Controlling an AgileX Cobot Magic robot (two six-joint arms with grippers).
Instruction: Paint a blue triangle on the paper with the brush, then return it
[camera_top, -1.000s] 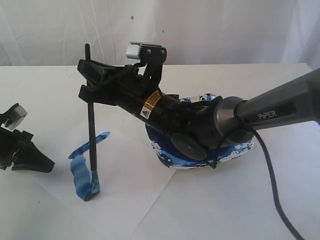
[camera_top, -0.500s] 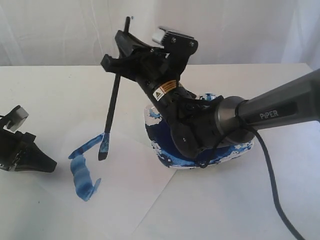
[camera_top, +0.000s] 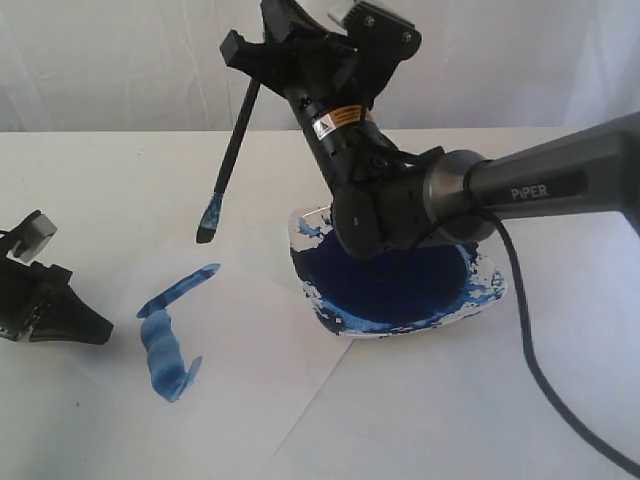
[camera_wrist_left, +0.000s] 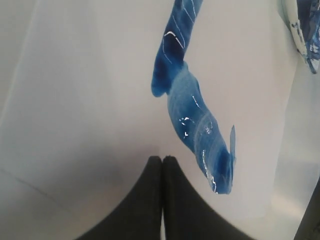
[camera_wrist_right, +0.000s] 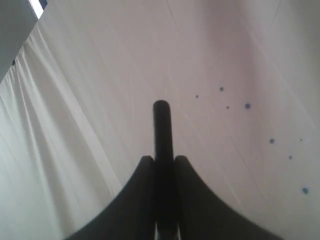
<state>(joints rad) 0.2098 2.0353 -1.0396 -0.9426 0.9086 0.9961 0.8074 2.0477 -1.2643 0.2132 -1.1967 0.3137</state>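
The paint dish (camera_top: 491, 291), white-rimmed and holding a pool of dark blue paint (camera_top: 392, 280), is taken as the reference, with sides given as in the exterior view. The brush (camera_top: 233, 148) is held in the air up and to the left of the dish, tilted, with its blue-stained bristle tip (camera_top: 209, 222) lowest and clear of the paper (camera_top: 250, 350). It is gripped near the upper end of its black handle by the right gripper (camera_top: 258, 52), whose jaws are clamped narrowly on it. In the right wrist view the handle (camera_wrist_right: 161, 131) is seen rising between the two fingers of that gripper (camera_wrist_right: 161, 163) against a white curtain (camera_wrist_right: 90, 100). The paper is spread on the white table (camera_top: 100, 180) to the left of the dish, and one edge reaches the dish rim; whether it is tucked underneath cannot be told. The blue triangle (camera_top: 170, 342) is found on the paper well to the left of the dish, as streaky strokes that do not form a closed outline. The left gripper (camera_top: 96, 327) is rested low, farther left of the dish than the strokes, with its jaws pressed together on nothing. In the left wrist view its fingertips (camera_wrist_left: 162, 160) are seen just beside the painted strokes (camera_wrist_left: 192, 107) over the paper (camera_wrist_left: 75, 100).
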